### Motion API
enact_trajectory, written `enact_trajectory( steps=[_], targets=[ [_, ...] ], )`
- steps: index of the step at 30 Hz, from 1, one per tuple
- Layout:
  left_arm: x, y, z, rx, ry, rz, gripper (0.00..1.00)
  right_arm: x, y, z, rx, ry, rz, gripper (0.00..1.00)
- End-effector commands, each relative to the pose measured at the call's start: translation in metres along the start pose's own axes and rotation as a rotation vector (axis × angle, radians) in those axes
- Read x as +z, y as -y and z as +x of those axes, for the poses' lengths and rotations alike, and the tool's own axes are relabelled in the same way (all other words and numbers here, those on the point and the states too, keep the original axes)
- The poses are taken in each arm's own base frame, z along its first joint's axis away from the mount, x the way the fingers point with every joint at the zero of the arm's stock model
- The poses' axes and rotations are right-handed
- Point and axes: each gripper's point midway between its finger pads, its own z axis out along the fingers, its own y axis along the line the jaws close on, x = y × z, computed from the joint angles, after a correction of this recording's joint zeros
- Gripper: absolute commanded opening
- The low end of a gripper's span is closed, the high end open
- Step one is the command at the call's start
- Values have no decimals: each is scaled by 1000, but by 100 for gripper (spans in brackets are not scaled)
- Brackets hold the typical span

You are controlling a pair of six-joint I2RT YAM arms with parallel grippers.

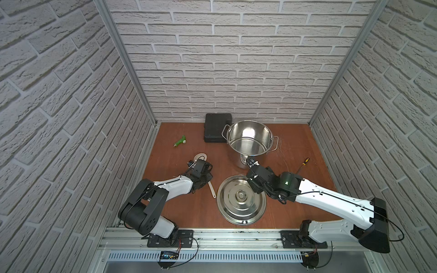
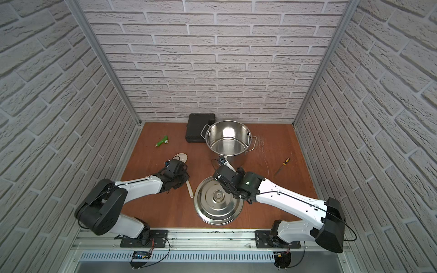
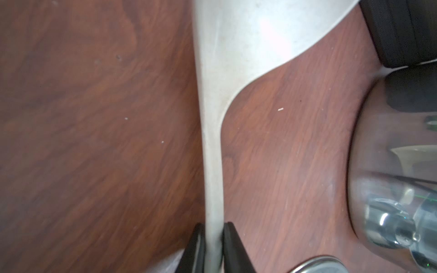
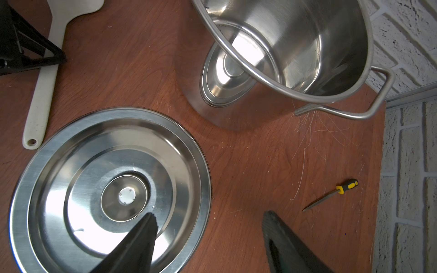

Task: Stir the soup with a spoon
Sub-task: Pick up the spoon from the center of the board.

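Observation:
The cream-white spoon [image 3: 212,141] lies on the brown table, left of the lid. Its round bowl [image 1: 200,157] points toward the back and its handle end [image 1: 212,190] toward the front. My left gripper [image 3: 214,227] is shut on the spoon's slim handle, one black finger pressed to each side. The soup pot, a shiny empty steel stockpot [image 1: 250,132] with loop handles, stands at the back centre and also shows in the right wrist view [image 4: 307,42]. My right gripper [image 4: 210,215] hangs open over the lid's edge, in front of the pot, holding nothing.
The flat steel lid [image 1: 229,203] with its knob lies front centre between the arms. A black case [image 1: 216,127] sits behind the pot on its left. A small green tool [image 1: 180,141] lies back left. A yellow-handled screwdriver [image 1: 303,164] lies to the right.

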Motion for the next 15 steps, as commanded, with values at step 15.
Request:
enact_trajectory(
  steps=[15],
  targets=[
    [-70, -25, -46, -15, 118, -2, 0, -23, -34, -61, 37, 109, -194, 73]
  ],
)
